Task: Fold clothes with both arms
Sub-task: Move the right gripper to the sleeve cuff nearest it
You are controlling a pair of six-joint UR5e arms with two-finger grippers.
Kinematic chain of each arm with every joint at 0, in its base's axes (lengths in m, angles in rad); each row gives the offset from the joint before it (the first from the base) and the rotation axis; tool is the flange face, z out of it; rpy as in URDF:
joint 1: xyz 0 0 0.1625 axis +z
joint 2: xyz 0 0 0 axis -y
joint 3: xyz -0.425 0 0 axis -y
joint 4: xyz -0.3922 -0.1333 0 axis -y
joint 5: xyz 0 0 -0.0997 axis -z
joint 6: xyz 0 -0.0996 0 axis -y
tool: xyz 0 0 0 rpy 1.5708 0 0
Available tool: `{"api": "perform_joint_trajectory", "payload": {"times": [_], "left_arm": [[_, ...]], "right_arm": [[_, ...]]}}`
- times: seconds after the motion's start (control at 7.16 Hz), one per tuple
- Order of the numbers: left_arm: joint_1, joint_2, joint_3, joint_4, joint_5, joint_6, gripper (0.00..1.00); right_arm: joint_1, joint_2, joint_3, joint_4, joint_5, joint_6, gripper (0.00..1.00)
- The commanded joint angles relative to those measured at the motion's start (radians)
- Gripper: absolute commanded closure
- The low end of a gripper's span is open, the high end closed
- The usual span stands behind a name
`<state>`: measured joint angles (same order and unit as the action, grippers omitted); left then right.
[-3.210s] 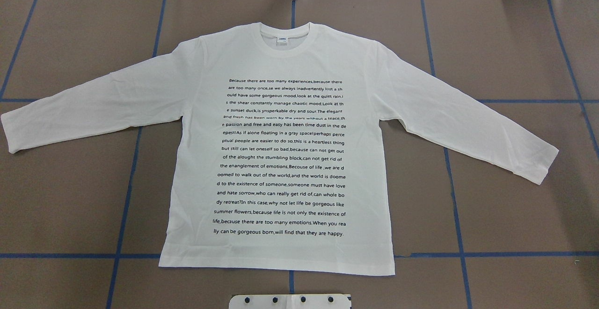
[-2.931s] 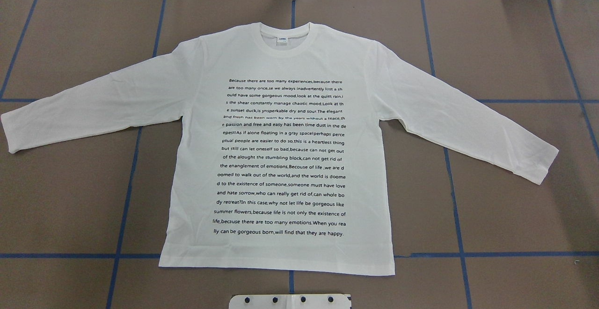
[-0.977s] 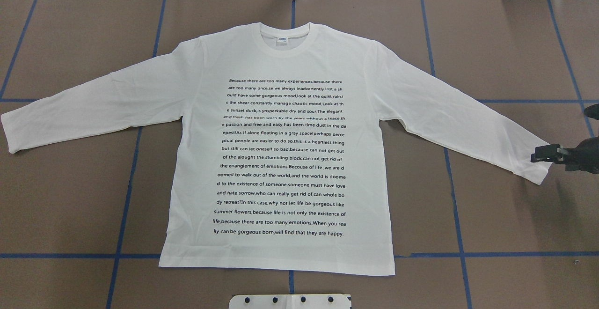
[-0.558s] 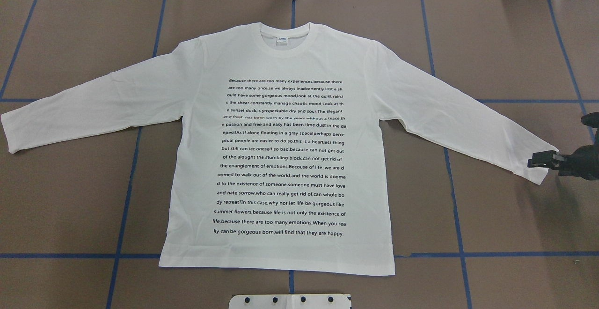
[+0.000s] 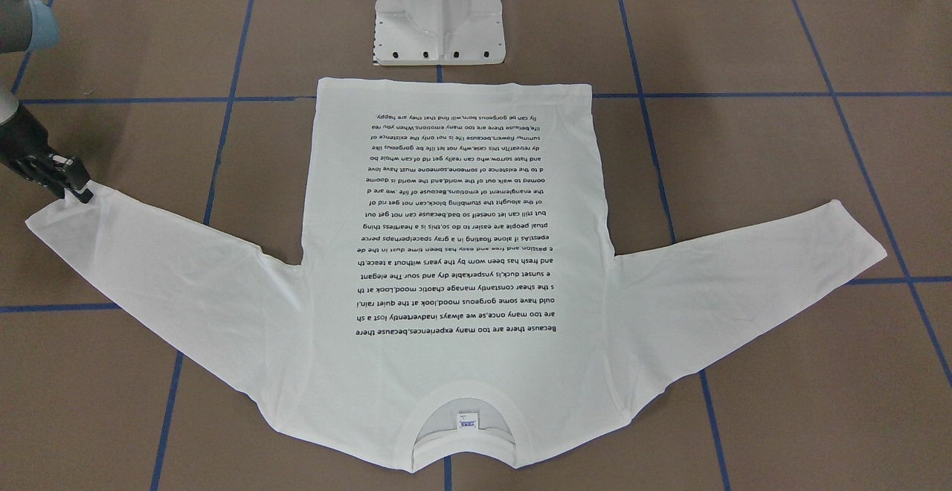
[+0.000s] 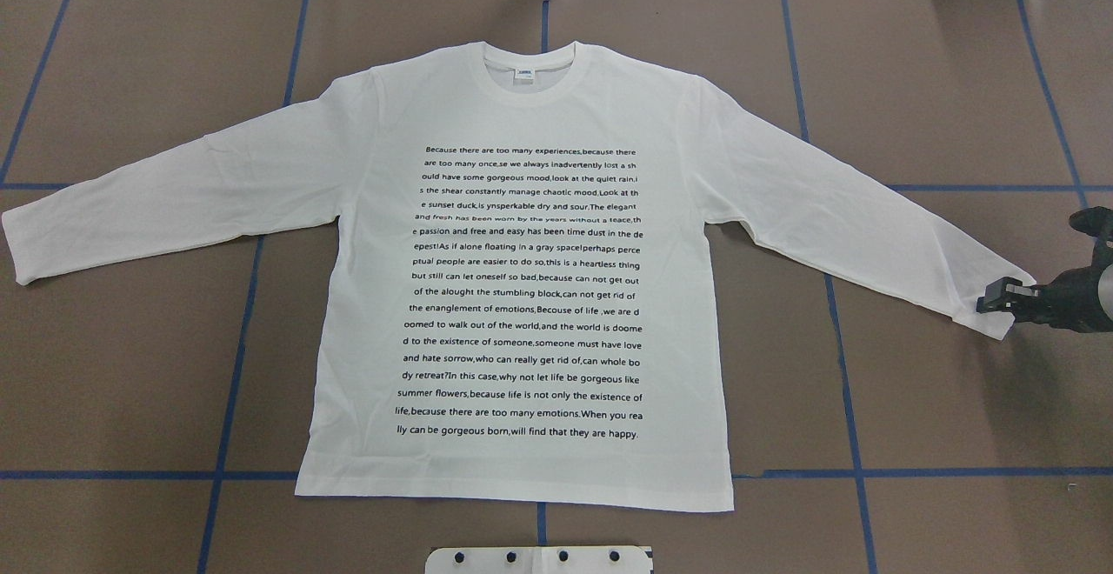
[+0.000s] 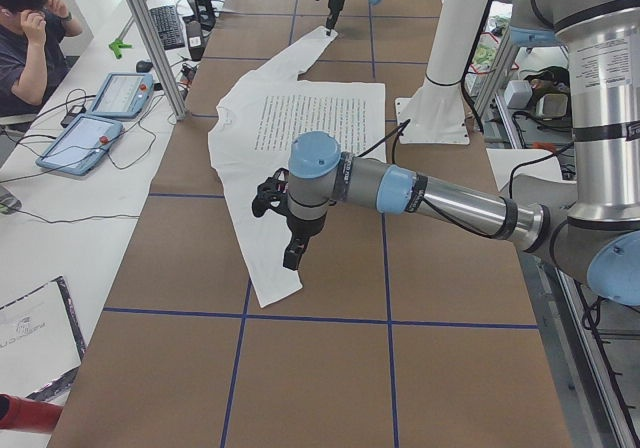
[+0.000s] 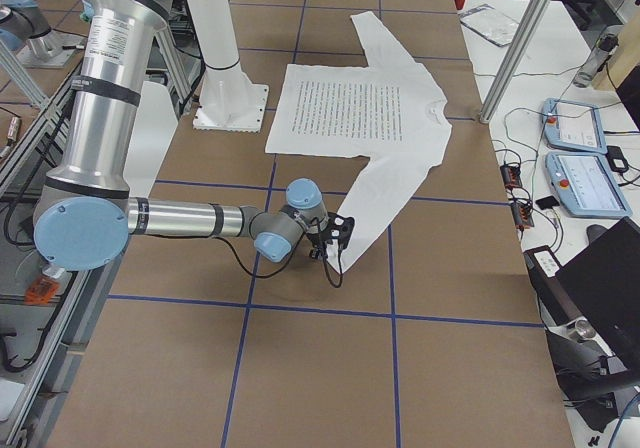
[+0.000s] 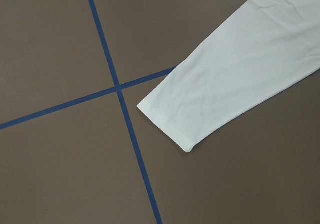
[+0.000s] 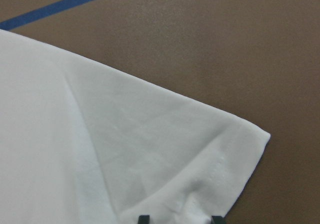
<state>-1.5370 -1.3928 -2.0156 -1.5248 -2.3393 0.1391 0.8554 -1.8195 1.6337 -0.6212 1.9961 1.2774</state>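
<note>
The white long-sleeved T-shirt (image 6: 522, 296) lies flat on the brown table with its text side up and both sleeves spread; it also shows in the front view (image 5: 454, 253). My right gripper (image 6: 991, 300) is down on the right sleeve's cuff (image 10: 215, 154), also seen in the front view (image 5: 80, 193). Its fingertips (image 10: 144, 218) stand apart, and the cloth is puckered between them. My left gripper (image 7: 292, 260) hangs above the left cuff (image 9: 170, 124). It shows only in the left side view, so I cannot tell whether it is open or shut.
The white pedestal base (image 5: 439, 22) stands just in front of the shirt's hem. Blue tape lines (image 6: 235, 357) cross the table. An operator (image 7: 30, 38) and tablets (image 7: 100, 108) are at a side bench beyond the table's far edge.
My right gripper has come in from the right edge and moved left and down onto the right cuff. The cuff is slightly puckered now. The shirt body has not moved.
</note>
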Motion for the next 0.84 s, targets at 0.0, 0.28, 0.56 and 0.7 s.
{"api": "perform_joint_trajectory", "payload": {"times": [0.0,0.28,0.56,0.7], "left_arm": [[-0.002,0.000,0.000,0.000,0.000,-0.001,0.00],[-0.002,0.000,-0.002,0.000,0.000,0.000,0.00],[-0.002,0.000,0.000,0.000,0.000,0.000,0.00],[-0.002,0.000,0.002,0.000,0.000,0.000,0.00]], "right_arm": [[0.002,-0.007,0.002,0.000,0.000,0.003,0.86],[0.005,-0.009,0.041,-0.009,0.009,0.005,1.00],[0.010,0.005,0.104,-0.015,0.013,0.002,1.00],[0.026,0.093,0.115,-0.017,0.004,0.002,1.00]]}}
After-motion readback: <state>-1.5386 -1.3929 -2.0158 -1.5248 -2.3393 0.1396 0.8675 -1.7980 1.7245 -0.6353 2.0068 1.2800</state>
